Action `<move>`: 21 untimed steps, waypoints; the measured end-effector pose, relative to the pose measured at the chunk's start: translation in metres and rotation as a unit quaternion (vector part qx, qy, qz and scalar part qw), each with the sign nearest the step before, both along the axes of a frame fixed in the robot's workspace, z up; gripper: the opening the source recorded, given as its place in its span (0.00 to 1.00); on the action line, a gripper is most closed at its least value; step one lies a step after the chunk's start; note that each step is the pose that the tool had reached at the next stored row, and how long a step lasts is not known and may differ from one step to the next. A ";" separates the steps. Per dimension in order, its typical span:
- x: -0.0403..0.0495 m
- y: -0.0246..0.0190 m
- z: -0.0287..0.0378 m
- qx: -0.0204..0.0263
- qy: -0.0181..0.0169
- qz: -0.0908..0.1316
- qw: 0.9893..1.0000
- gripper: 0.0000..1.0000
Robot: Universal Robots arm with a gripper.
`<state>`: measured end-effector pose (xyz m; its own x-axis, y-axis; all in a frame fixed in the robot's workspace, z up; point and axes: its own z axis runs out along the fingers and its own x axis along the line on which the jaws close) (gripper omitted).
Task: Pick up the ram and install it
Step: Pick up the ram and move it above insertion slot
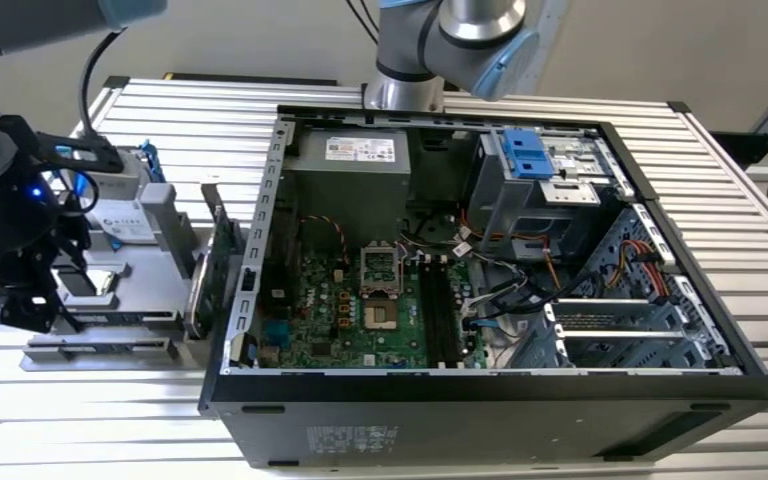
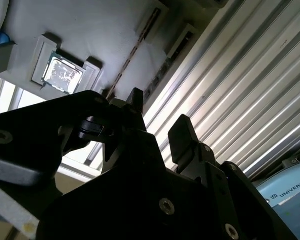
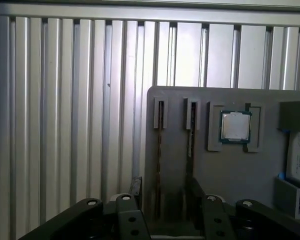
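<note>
Ribbed table point(image 3: 65, 100), grey tray point(image 3: 230, 170), slotted ram sticks point(image 3: 159, 150), processor point(image 3: 235, 126) beside, spread claw point(image 3: 165, 186)

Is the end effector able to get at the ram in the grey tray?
Probably yes. The open end effector sits over the grey tray with the ram standing on edge between its fingers, nothing covering it.

Exterior view above open case point(image 1: 491, 390), both wrist views close on tray point(image 3: 230, 170) point(image 2: 90, 30)

Open computer case point(image 1: 491, 415) — processor point(image 3: 235, 126) on grey tray point(image 3: 240, 170)
</note>
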<state>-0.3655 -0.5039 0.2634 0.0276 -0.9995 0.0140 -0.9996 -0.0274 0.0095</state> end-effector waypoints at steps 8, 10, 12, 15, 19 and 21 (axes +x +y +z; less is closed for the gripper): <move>0.0000 -0.0007 -0.0056 -0.001 0.000 0.000 1.000 1.00; 0.0000 -0.0007 -0.0071 -0.001 0.000 0.000 1.000 1.00; 0.0001 -0.0007 -0.0085 -0.002 0.000 0.000 1.000 1.00; 0.0000 -0.0007 -0.0107 -0.002 0.000 0.000 1.000 1.00; -0.0001 -0.0007 -0.0138 -0.004 0.000 0.000 1.000 1.00; -0.0002 -0.0007 -0.0153 -0.004 0.000 0.000 1.000 1.00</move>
<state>-0.3656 -0.5046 0.2481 0.0279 -0.9993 0.0229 -0.9996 -0.0277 0.0098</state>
